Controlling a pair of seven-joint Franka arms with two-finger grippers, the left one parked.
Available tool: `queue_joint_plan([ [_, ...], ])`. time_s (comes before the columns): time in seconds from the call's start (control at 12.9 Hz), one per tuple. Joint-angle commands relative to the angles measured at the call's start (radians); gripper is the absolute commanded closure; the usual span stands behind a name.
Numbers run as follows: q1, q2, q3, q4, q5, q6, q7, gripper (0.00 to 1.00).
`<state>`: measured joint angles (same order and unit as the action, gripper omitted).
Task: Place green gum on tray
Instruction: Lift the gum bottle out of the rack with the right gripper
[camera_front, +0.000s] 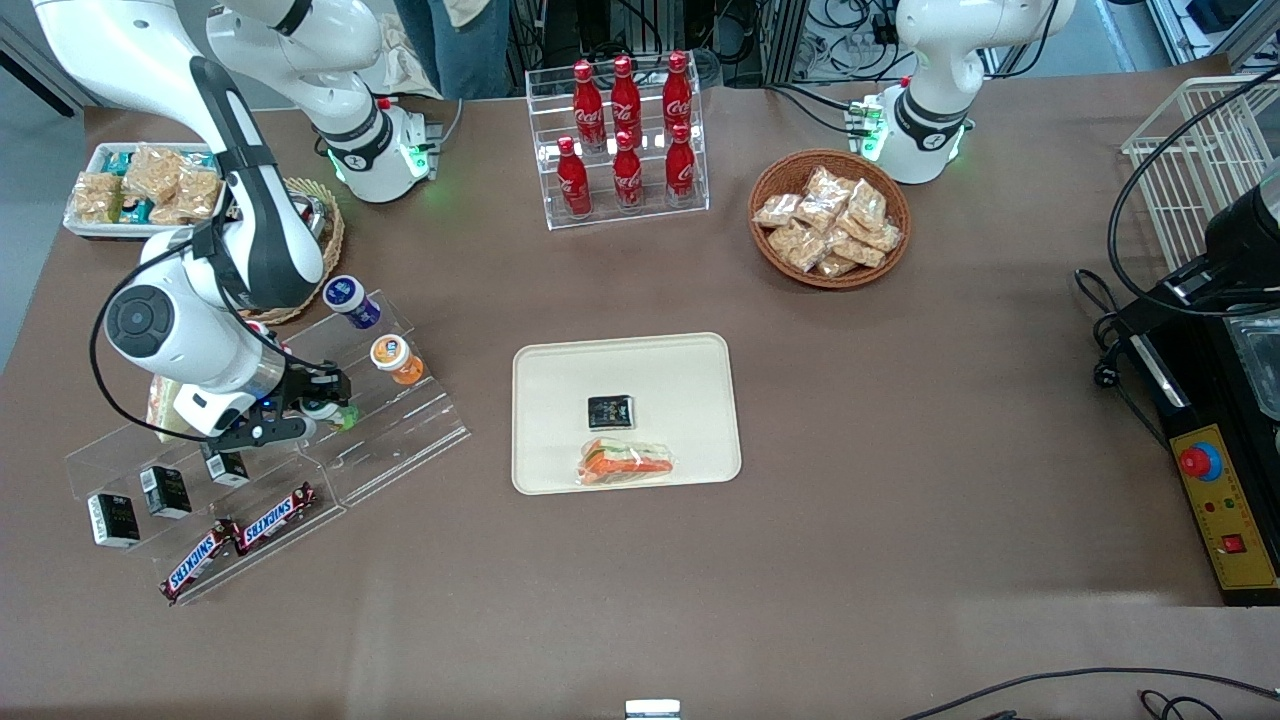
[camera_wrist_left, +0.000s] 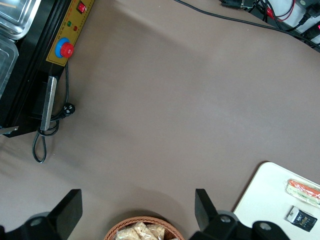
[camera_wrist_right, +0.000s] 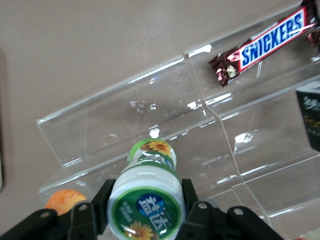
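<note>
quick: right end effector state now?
Right end effector: shut on the green gum, at the acrylic shelf.

Front view overlooks the table (camera_front: 900, 450); wrist views look down closely, sharing it

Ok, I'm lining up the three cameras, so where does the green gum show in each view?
Front view: the green gum is held above the clear stepped rack, between the fingers of the tool, nearer the camera than the orange-lidded bottle.
Right wrist view: the green gum sits between the fingers, lid toward the camera.
Left wrist view: not in it.
Shared landmark: the Snickers bar.
</note>
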<state>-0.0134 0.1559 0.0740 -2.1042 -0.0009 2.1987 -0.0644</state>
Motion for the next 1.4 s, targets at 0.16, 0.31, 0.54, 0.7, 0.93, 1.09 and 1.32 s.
queue_joint_plan([
  [0.16,0.003,-0.029,0.0,0.194,0.001,-0.256,-0.011,0.6],
  [0.31,0.018,-0.033,0.0,0.256,0.005,-0.332,0.0,0.6],
  [0.54,0.065,-0.038,0.001,0.271,0.013,-0.349,0.079,0.59],
  [0.7,0.095,-0.038,0.039,0.271,0.015,-0.349,0.187,0.59],
  [0.93,0.11,-0.027,0.153,0.271,0.035,-0.335,0.412,0.59],
  [1.09,0.171,0.005,0.188,0.271,0.038,-0.311,0.581,0.59],
  [1.32,0.224,0.088,0.226,0.271,0.036,-0.228,0.727,0.58],
])
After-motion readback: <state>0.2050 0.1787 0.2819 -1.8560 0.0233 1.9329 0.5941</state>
